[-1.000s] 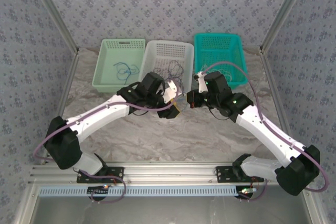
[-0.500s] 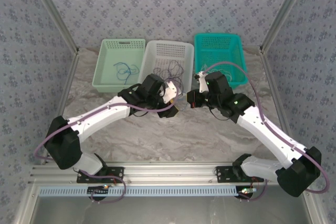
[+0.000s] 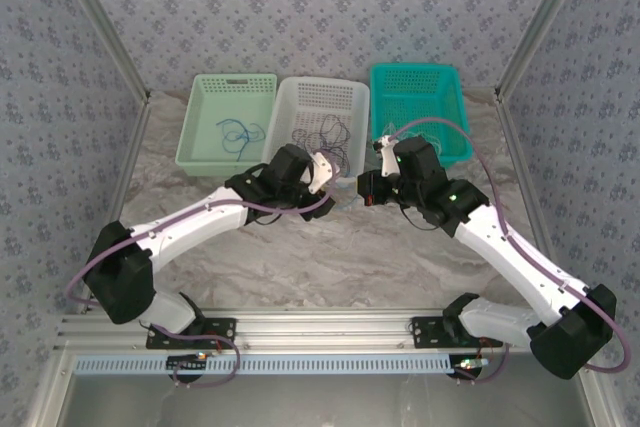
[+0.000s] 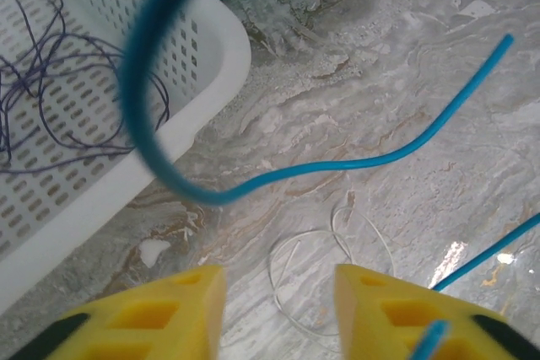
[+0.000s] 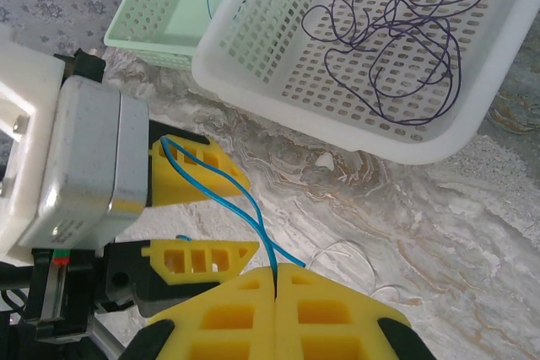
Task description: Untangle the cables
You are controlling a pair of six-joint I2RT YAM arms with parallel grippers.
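Note:
A light blue cable (image 5: 253, 208) runs up from my right gripper (image 5: 276, 276), which is shut on it, and drapes over one yellow finger (image 5: 198, 166) of my left gripper (image 5: 228, 217). In the left wrist view the same blue cable (image 4: 337, 162) arcs above the table in front of my left gripper (image 4: 280, 288), whose jaws are open with nothing between them. A thin whitish cable (image 4: 325, 267) lies looped on the marble table below them. Dark purple cable (image 5: 396, 48) lies coiled in the white basket (image 3: 300, 97). Both grippers, left (image 3: 325, 169) and right (image 3: 368, 187), meet near that basket's front edge.
A pale green basket (image 3: 205, 147) at the back left holds another blue cable (image 3: 235, 130). A teal basket (image 3: 445, 77) stands at the back right. The white basket's near corner (image 4: 215, 48) is close to my left gripper. Marble table (image 3: 330, 257) lies bare in front.
My left gripper has moved away from the arm bases toward the white basket and its jaws have narrowed. The right gripper stays shut on the blue cable, shifted slightly.

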